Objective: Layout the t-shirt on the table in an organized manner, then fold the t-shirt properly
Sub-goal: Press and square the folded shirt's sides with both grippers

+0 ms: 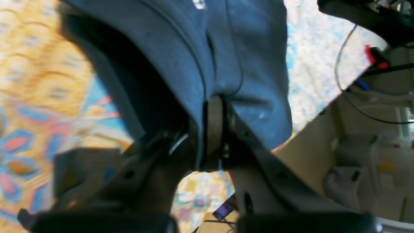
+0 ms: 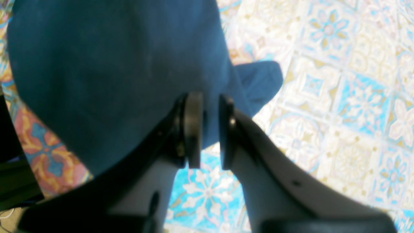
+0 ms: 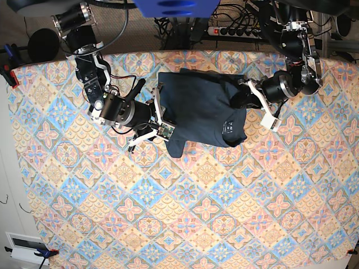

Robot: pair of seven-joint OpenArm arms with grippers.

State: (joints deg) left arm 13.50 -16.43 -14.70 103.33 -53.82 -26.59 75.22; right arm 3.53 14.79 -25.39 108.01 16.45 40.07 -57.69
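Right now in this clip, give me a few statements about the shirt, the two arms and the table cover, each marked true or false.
1. The dark navy-teal fabric t-shirt lies on the far half of the table with the colourful tile-pattern cloth. True.
2. The left gripper has its jaws closed on shirt fabric. True.
3. The right gripper hangs over bare tablecloth, away from the shirt. False: its jaws hold a fold of the shirt's edge between them.
4. The shirt is already folded into a neat small rectangle. False: it lies bunched and uneven, one corner trailing toward the near side.
5. A small white printed label shows on the shirt. True.
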